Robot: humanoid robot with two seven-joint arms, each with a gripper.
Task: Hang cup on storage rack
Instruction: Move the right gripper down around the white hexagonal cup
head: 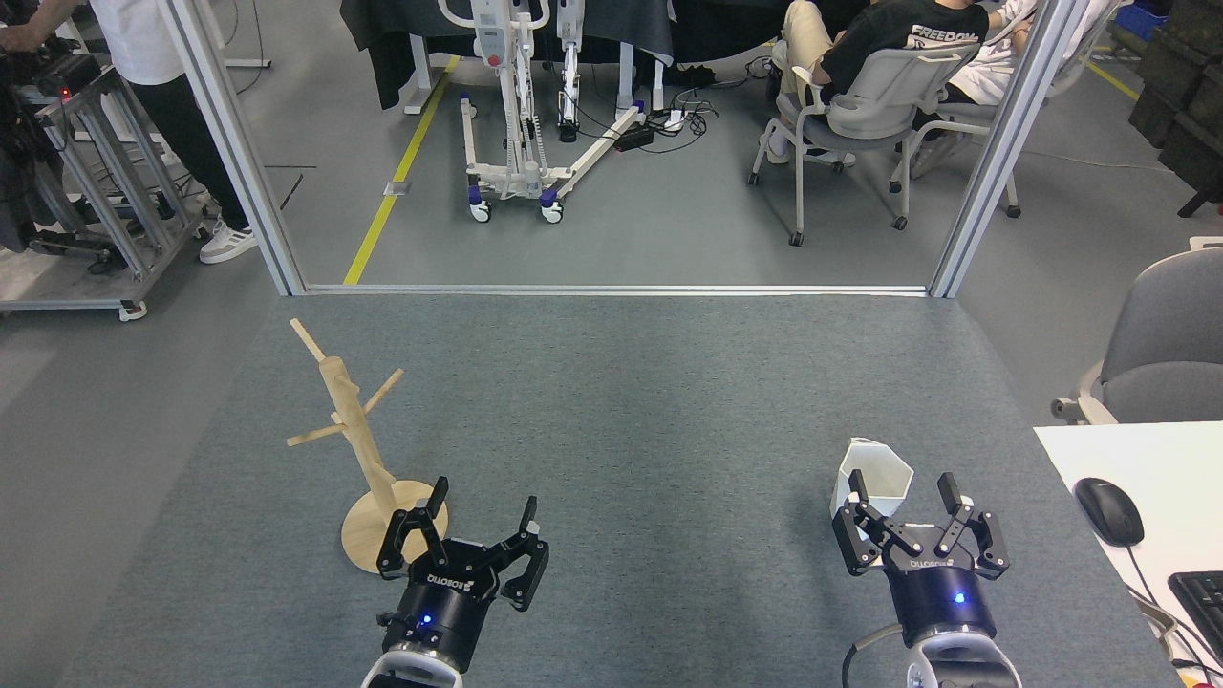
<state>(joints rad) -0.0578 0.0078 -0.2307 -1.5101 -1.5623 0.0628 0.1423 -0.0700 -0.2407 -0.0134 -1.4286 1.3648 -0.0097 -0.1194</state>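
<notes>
The white faceted cup stands upright on the grey table at the lower right. My right gripper is open just in front of it, its left finger overlapping the cup's near side and its right finger beside the cup. The wooden storage rack stands at the lower left on its round disc base, with bare angled pegs. My left gripper is open, just right of the base, one finger overlapping the disc's edge in the view. Nothing is held by either gripper.
A white desk with a black mouse and a keyboard corner sits at the right edge. Beyond the table's far edge are metal frame posts, seated people on office chairs and a wheeled stand.
</notes>
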